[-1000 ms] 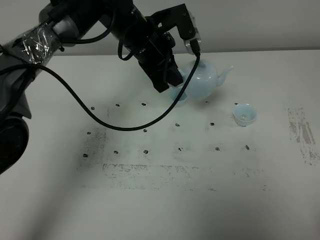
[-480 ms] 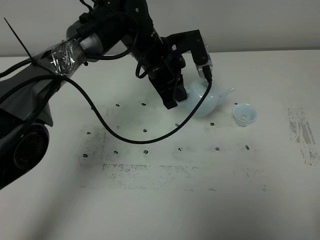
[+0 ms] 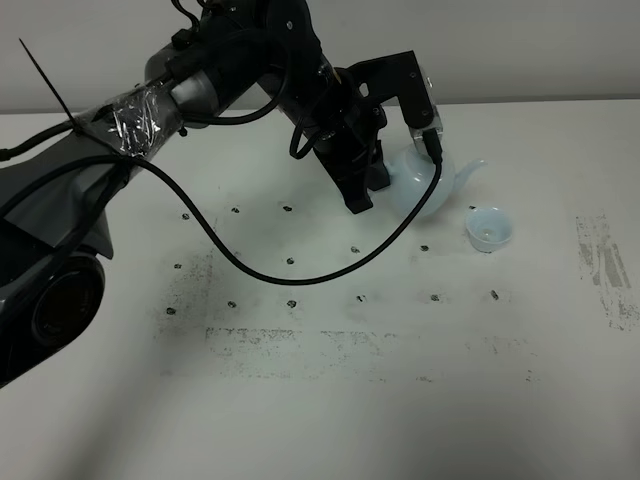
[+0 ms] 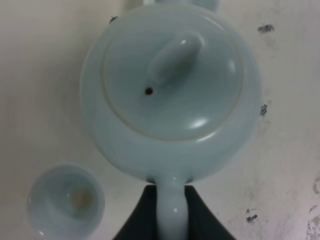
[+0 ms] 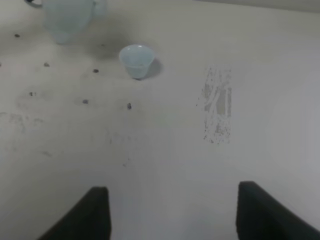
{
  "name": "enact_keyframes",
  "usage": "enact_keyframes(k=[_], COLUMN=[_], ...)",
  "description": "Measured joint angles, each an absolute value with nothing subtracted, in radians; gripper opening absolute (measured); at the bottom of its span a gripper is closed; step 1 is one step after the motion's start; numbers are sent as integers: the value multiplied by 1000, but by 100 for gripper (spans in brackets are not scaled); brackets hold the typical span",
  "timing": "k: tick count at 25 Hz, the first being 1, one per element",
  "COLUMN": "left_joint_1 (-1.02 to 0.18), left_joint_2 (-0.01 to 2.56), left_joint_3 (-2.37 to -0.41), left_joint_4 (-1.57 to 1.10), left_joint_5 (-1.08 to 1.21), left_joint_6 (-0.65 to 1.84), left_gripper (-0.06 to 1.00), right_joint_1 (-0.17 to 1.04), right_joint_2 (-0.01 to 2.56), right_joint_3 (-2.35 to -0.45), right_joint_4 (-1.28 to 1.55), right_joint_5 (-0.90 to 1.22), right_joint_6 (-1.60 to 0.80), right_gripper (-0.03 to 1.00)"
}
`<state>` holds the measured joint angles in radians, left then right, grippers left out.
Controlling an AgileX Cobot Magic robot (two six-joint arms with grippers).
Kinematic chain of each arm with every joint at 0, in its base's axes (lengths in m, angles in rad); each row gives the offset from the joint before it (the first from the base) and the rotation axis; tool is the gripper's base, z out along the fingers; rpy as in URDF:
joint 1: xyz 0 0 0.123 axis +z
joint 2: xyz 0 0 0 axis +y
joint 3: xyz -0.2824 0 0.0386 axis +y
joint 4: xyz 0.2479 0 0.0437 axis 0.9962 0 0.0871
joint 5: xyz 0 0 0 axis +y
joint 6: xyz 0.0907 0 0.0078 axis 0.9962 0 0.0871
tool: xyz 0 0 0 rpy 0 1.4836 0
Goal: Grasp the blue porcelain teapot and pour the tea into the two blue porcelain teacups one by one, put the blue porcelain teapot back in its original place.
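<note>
One round glossy pale-blue teapot, handle pinched in left end effector

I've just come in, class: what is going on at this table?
The left gripper is shut on the handle of the blue teapot, whose spout points toward one teacup. The second teacup sits by the pot's handle side. No pouring stream shows. The right gripper hangs open, apart from them.
</note>
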<state>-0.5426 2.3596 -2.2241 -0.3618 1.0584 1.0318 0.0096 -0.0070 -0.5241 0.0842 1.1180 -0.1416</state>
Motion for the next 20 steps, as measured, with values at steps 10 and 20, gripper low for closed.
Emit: enact_keyframes(k=[10, 20], left_joint_1=[-523, -523], left_joint_2=[2360, 2360], left_joint_3=[-2224, -2224], left_joint_4=[-380, -380], left_joint_5=[1039, 1034], left_joint_6=[1032, 1032], left_gripper=[0, 0], right_joint_1=[10, 10], right_joint_2=[-7, -7], right_joint_3=[-524, -524], right_joint_4=[84, 84], right_joint_5=[1118, 1118], right_joint_6=[-142, -141], right_gripper=[52, 52])
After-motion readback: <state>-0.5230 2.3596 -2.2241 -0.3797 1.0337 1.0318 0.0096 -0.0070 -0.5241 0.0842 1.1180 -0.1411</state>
